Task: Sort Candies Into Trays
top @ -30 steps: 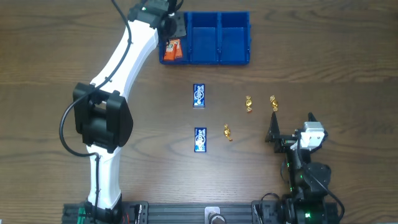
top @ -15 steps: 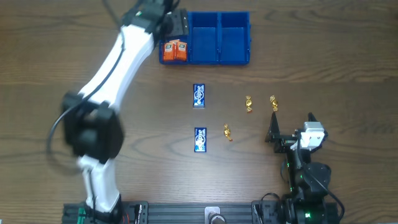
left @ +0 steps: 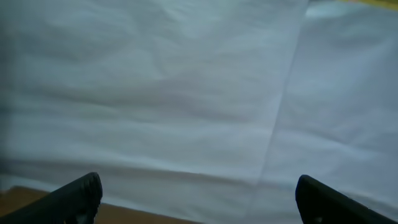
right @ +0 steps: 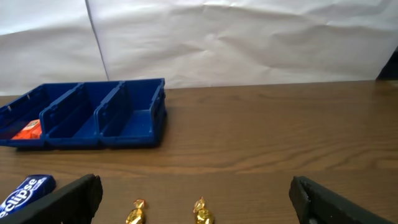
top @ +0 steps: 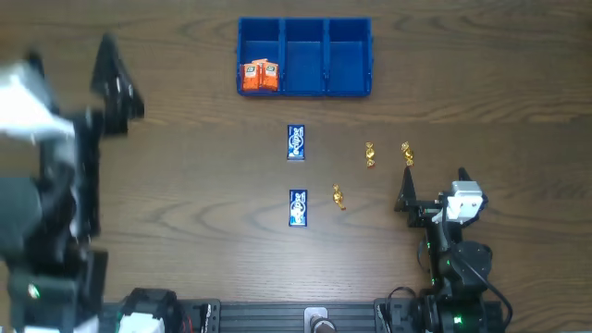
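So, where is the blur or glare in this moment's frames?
Top view: the left arm is heavily smeared; the blue tray and gold candies are crisp. Left wrist view: a soft white backdrop, no glare. Right wrist view: sharp, evenly lit, mild sheen on the table.

With straight ahead of the gripper [right: 194,184] as twelve o'clock, its two dark fingers [right: 73,202] stand spread wide, low over a brown wooden table [right: 280,137]. Two gold candies [right: 135,212] lie side by side but apart between the fingers, close in at about twelve. A blue pack [right: 25,191] lies near the finger on the nine o'clock side, and farther off at about ten o'clock a blue three-compartment tray [right: 127,99] stands before a white backdrop [right: 249,37], with an orange candy [right: 28,129] in the end compartment nearest nine o'clock.
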`<state>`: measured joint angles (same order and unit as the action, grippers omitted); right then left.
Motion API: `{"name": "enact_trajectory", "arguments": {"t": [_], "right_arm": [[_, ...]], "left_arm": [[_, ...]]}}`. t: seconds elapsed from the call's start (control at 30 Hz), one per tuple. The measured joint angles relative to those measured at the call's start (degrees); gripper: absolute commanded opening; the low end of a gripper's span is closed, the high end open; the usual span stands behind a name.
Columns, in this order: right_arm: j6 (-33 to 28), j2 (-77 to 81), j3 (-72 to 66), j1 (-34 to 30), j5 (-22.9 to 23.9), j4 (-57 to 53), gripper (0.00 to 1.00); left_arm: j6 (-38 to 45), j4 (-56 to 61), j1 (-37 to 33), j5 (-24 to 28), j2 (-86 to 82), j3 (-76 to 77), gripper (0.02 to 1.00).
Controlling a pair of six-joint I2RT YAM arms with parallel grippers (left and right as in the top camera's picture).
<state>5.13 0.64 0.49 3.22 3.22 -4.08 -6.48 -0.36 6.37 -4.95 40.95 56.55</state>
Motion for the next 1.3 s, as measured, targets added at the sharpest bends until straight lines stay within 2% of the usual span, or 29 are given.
{"name": "enact_trajectory", "arguments": {"t": [0.27,0.4,0.63,1.03,1.3], "right_arm": [[0.0,0.0,0.0,0.0,0.0,0.0,0.998],[0.0,0.0,0.0,0.0,0.0,0.0,0.998],[0.0,0.0,0.0,0.0,0.0,0.0,0.998],[0.0,0.0,0.0,0.0,0.0,0.0,0.998],[0.0,0.0,0.0,0.0,0.0,0.0,0.998]], "left_arm": [[10.4,4.2,-5.1,8.9,-21.5,-26.2,0.996],[12.0,9.9,-6.8,12.9,-29.1,-37.9,0.998],[11.2,16.2,-7.0,16.1,-38.2,-54.6,0.996],[10.9,0.7,-7.0,17.6,-40.3,-56.0,0.996],[10.8,-0.8,-7.0,17.5,-40.3,-55.2,0.998]]}}
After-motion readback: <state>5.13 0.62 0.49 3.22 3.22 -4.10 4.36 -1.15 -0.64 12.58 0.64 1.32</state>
